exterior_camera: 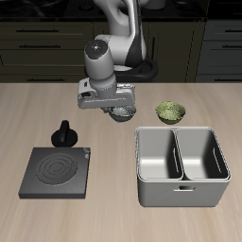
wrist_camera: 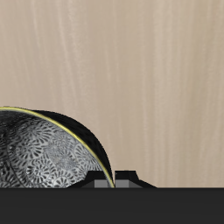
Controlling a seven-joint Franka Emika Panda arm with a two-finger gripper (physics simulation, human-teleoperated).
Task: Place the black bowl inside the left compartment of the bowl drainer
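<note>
The black bowl (exterior_camera: pixel 122 116) hangs just under my gripper (exterior_camera: pixel 117 108), behind the bowl drainer (exterior_camera: pixel 181 194) and off its back corner. In the wrist view the bowl (wrist_camera: pixel 44 153) shows close up, with a pale speckled inside and a thin bright rim that reaches the gripper (wrist_camera: pixel 115 180). The gripper is shut on that rim. The light-grey drainer stands near the table's front edge, and both wells are empty, the left compartment (exterior_camera: pixel 158 156) among them.
An olive-green bowl (exterior_camera: pixel 170 112) sits just behind the drainer. A flat black square plate with rings (exterior_camera: pixel 55 172) lies near the front edge, with a small black knobbed object (exterior_camera: pixel 64 133) behind it.
</note>
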